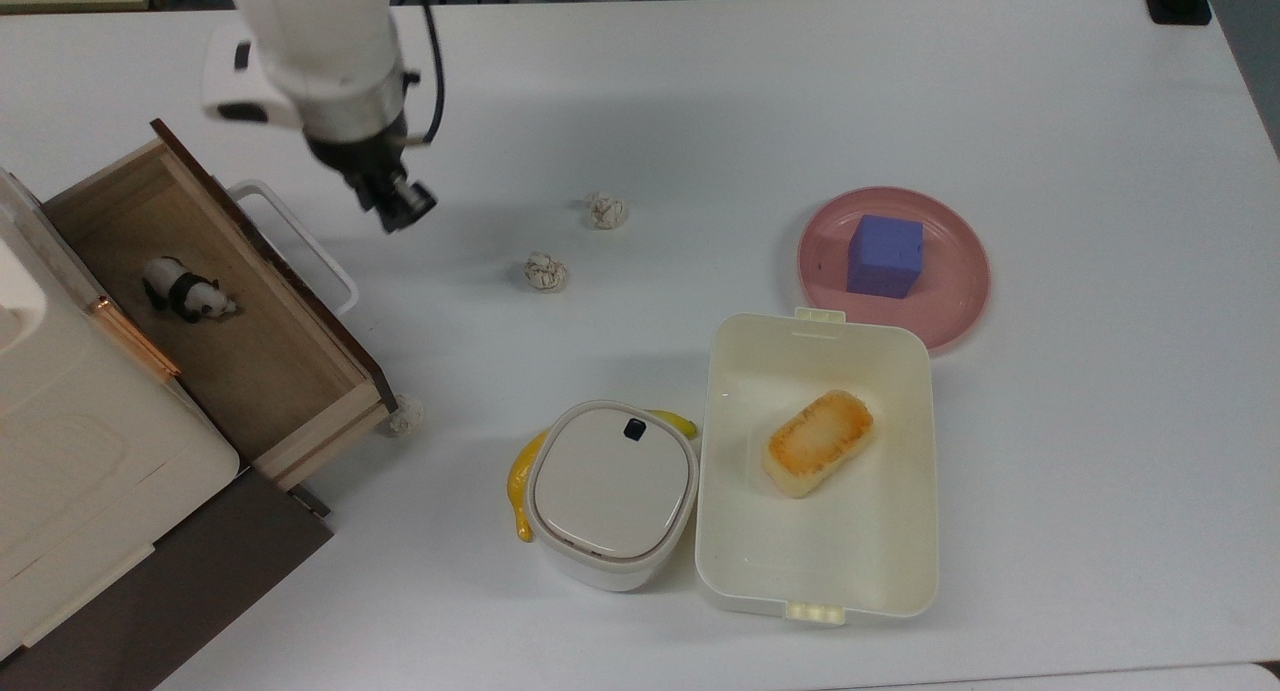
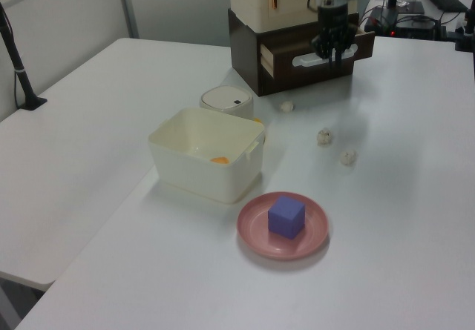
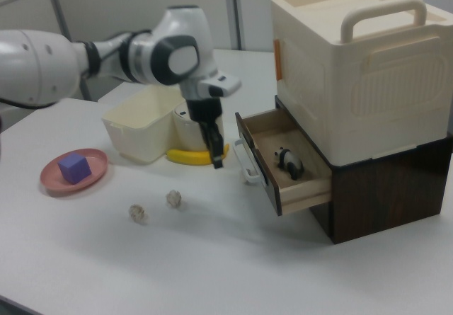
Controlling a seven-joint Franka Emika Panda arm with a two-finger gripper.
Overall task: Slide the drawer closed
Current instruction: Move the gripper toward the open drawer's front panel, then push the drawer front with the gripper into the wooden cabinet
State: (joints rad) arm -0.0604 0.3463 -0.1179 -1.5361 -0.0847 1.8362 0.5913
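Observation:
The drawer stands pulled out of the cabinet at the top view's left. It is light wood with a dark brown front panel and a white loop handle. A small panda figure lies inside. My gripper hangs shut with nothing in it, a short way to the top view's right of the handle and apart from it. In the right view the gripper points down just left of the handle. In the left view it sits in front of the drawer front.
A crumpled paper ball lies at the drawer's front corner, and two more lie mid-table. An open cream lunch box holds bread. Beside it stand a lidded round container and a banana. A pink plate carries a blue cube.

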